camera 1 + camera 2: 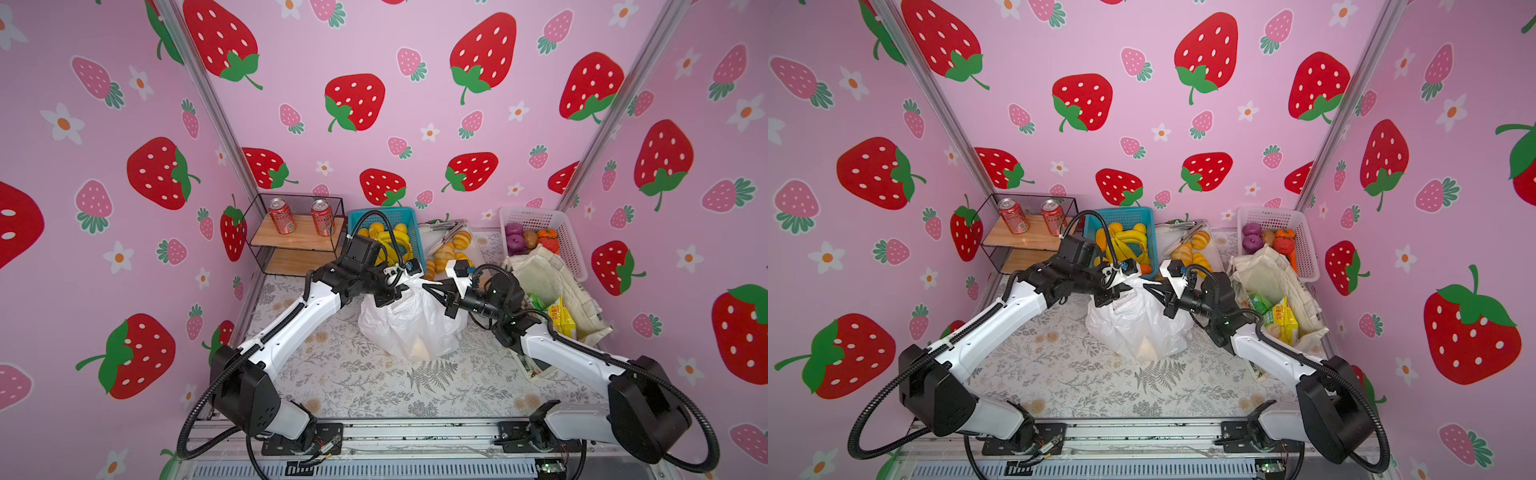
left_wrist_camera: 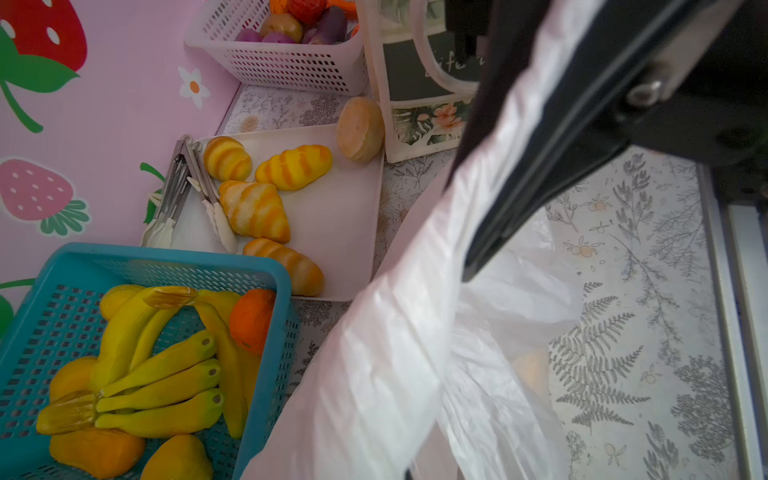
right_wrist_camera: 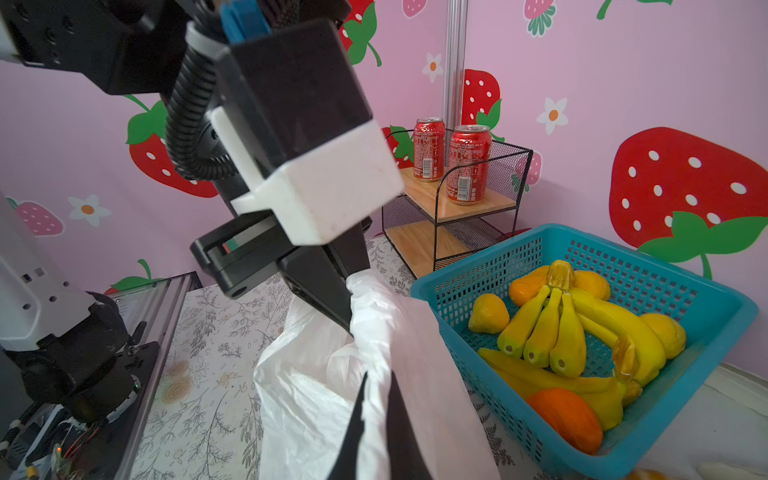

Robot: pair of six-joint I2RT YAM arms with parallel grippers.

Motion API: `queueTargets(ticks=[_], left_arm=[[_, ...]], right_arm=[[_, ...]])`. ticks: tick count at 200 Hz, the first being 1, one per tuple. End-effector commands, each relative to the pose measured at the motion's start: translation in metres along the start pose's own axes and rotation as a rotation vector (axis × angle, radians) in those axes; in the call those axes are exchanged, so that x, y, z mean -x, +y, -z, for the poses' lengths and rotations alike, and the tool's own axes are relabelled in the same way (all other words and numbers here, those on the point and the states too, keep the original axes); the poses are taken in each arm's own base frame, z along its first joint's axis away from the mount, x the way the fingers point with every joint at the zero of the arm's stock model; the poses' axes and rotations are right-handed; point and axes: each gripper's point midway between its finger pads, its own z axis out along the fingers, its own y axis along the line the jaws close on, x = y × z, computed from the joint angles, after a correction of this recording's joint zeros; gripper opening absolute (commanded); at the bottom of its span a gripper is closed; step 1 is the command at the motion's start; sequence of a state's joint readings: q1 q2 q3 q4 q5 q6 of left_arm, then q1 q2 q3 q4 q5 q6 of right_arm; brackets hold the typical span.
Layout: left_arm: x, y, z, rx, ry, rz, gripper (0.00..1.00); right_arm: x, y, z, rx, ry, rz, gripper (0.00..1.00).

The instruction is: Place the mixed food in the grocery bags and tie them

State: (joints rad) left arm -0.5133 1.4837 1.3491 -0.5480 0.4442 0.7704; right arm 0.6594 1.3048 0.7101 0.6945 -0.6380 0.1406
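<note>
Both grippers meet over the white plastic bag (image 1: 411, 328) mid-table in a top view, left gripper (image 1: 387, 297) and right gripper (image 1: 432, 286) each clenched on its top. From the left wrist, its thin crinkly film runs taut and might tear; from the right wrist, it bunches between the fingers (image 3: 349, 457) and could slip out.

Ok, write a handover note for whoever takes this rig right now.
Left gripper: shut on a handle of the plastic bag.
Right gripper: bag plastic in its jaws, grip unclear.
The plastic bag stands in the middle; a pale beige item shows through. The tote on the right holds snack packets.
Done: both bags at least partly loaded.
Left: no knot yet in either bag. Rolls lie on the tray, unpacked.
</note>
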Motion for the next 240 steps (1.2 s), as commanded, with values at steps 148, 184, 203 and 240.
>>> queueTargets(ticks=[148,184,203,240], left_arm=[[0.017,-0.014,0.018,0.074,-0.047,-0.265,0.00],[0.014,-0.015,0.019,0.075,-0.029,-0.255,0.00],[0.012,-0.013,0.022,0.095,-0.011,-0.240,0.03],[-0.012,-0.010,0.025,0.162,0.075,-0.211,0.32]], right_arm=[[-0.007,-0.004,-0.029,-0.037,0.083,0.262,0.60],[-0.014,-0.010,-0.035,-0.064,0.103,0.264,0.27],[-0.019,-0.014,-0.035,-0.092,0.122,0.269,0.13],[-0.014,-0.013,-0.031,-0.105,0.105,0.250,0.03]])
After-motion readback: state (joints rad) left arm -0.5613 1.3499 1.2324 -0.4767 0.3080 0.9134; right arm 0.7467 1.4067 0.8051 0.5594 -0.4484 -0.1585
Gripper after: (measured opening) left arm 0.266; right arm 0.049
